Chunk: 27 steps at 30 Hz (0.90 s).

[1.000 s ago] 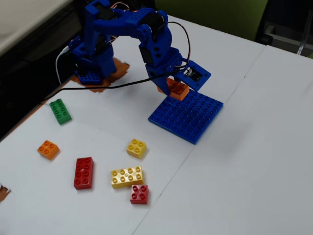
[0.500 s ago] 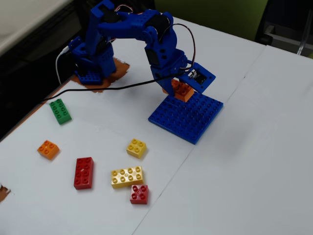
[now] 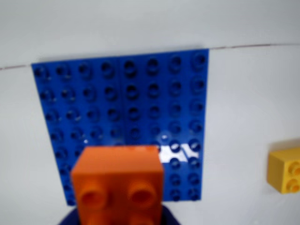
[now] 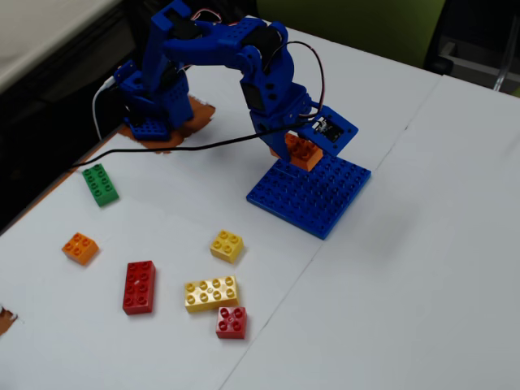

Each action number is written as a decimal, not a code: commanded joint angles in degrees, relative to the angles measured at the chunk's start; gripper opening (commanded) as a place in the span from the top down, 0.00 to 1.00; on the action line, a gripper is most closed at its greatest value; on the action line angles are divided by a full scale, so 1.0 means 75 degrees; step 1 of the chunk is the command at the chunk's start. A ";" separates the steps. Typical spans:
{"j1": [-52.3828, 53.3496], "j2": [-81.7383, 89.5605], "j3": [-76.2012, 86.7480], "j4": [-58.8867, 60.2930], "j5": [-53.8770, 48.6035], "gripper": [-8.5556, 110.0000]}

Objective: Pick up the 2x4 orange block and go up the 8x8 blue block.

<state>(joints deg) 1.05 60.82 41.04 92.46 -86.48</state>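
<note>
My gripper [image 4: 297, 146] is shut on the 2x4 orange block [image 4: 303, 152] and holds it just above the edge of the 8x8 blue block [image 4: 313, 195], a flat square studded plate on the white table. In the wrist view the orange block [image 3: 119, 180] fills the lower middle, end-on with two studs showing, in front of the blue plate [image 3: 122, 98]. The gripper [image 3: 119, 220] shows only as blurred blue at the bottom edge, on either side of the block.
On the table left of the plate lie a green brick [image 4: 100, 184], a small orange brick [image 4: 80, 247], a red brick [image 4: 139, 286], a long yellow brick [image 4: 210, 293], a small yellow brick [image 4: 227, 245] and a small red brick [image 4: 231, 322]. A yellow brick [image 3: 285, 169] shows at the wrist view's right.
</note>
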 commanded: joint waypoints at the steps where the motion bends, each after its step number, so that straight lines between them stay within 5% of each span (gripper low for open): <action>1: 0.0035 0.0070 -0.0434 -0.0117 -0.0070 0.93; 27: 0.0059 -0.0035 -0.0434 -0.0070 0.0000 0.93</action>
<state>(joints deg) 1.05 60.12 40.69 92.46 -86.48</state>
